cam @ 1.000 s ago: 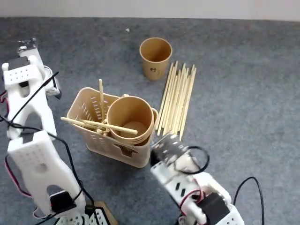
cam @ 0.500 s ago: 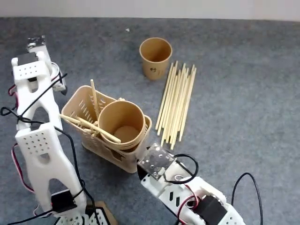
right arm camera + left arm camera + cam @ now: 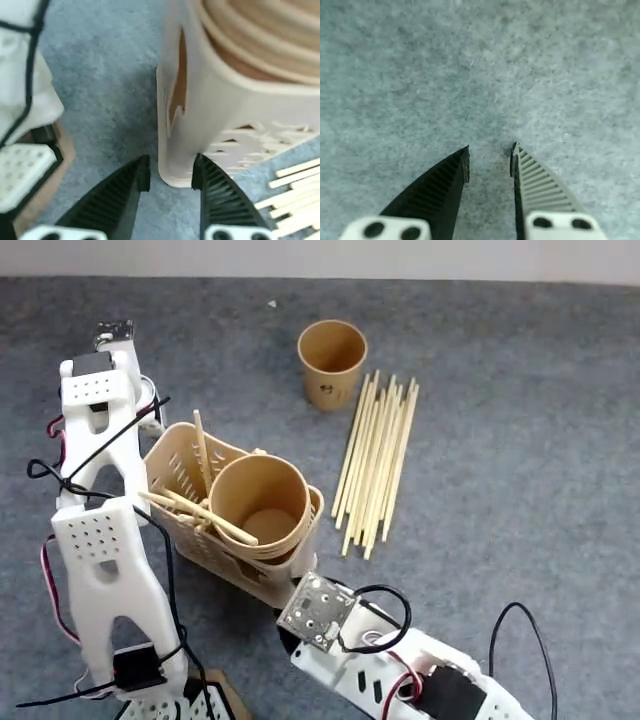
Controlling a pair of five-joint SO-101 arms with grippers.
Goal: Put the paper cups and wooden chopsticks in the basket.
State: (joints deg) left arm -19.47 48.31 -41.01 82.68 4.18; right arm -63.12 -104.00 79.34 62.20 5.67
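A beige slotted basket (image 3: 240, 575) sits left of centre with stacked paper cups (image 3: 262, 495) and a few wooden chopsticks (image 3: 195, 505) inside. One more paper cup (image 3: 332, 358) stands upright farther back. Beside it a bundle of loose chopsticks (image 3: 378, 455) lies on the carpet. My right gripper (image 3: 170, 172) is open, with the basket's (image 3: 200, 115) near bottom corner between its fingertips; one fingertip (image 3: 200, 172) touches the wall. My left gripper (image 3: 489, 160) is open over bare carpet, and its arm (image 3: 90, 390) stands against the basket's left side.
Grey carpet covers the floor, with open room to the right of the loose chopsticks. A brown board (image 3: 225, 695) lies at the left arm's base. Black cables (image 3: 380, 610) loop off the right arm (image 3: 400, 670).
The basket has slid left and turned a little. The right arm has followed it leftward along its near side. The left arm has shifted right, up to the basket.
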